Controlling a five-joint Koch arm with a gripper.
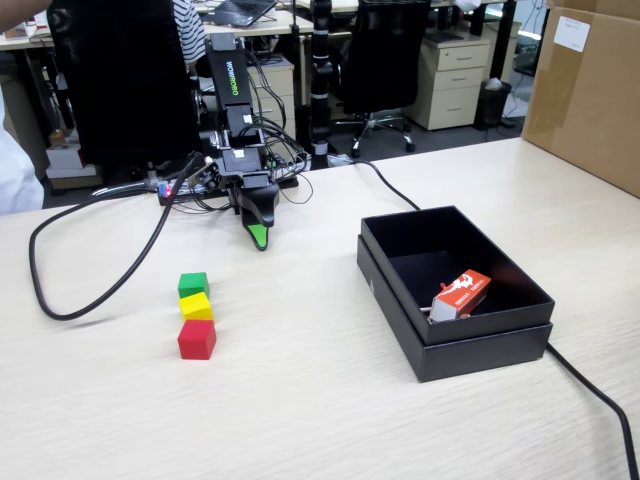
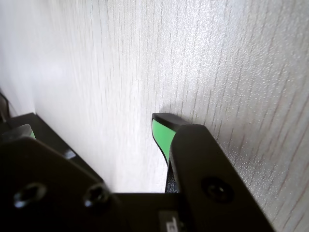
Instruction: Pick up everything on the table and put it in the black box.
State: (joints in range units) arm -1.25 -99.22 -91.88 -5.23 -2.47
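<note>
Beige table (image 1: 330, 420) fills the lower frame. Red cube (image 1: 197, 339), yellow cube (image 1: 197, 307) and green cube (image 1: 193, 284) line up centre-left; black box (image 1: 480, 345) sits right. Gripper (image 1: 259, 238), upper centre, holds nothing; opening indeterminate. Office desks (image 1: 450, 70) behind.

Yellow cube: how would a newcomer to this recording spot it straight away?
In the fixed view, look left of the black box on the table, where three cubes sit in a short row. The yellow cube is the middle one, between green cube and red cube.
</note>
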